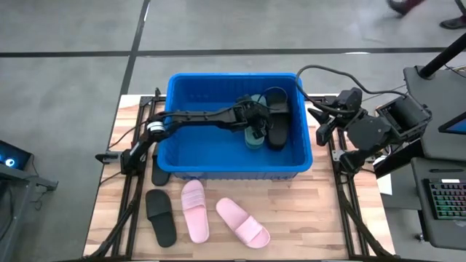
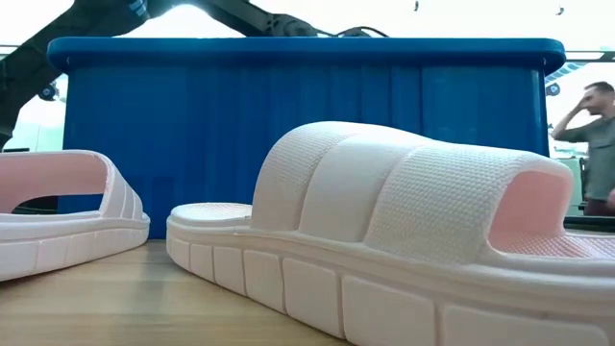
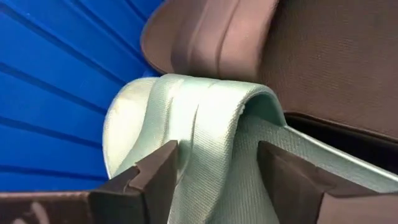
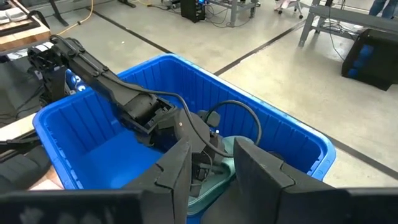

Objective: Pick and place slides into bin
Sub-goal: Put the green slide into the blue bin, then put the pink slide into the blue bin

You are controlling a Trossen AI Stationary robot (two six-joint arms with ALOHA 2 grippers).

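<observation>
two pink slides [image 1: 194, 209]: on counter [image 1: 291, 211], beside black slide [image 1: 161, 216].
left pincer [image 3: 214, 180]: released, astride green slide [image 3: 205, 137] inside bin [image 1: 218, 169].
right pincer [image 4: 211, 165]: parted, empty, beside bin.

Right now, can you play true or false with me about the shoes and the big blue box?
1. The left pincer is inside the bright blue plastic bin. True.
2. Its jaws are apart around the green foam slide's strap. True.
3. Both light pink foam slides are in the bin. False: they lie on the wooden table in front of it.
4. The black foam slide on the table sits right of the pink ones. False: left.
5. The right pincer holds a slide. False: empty.
</observation>
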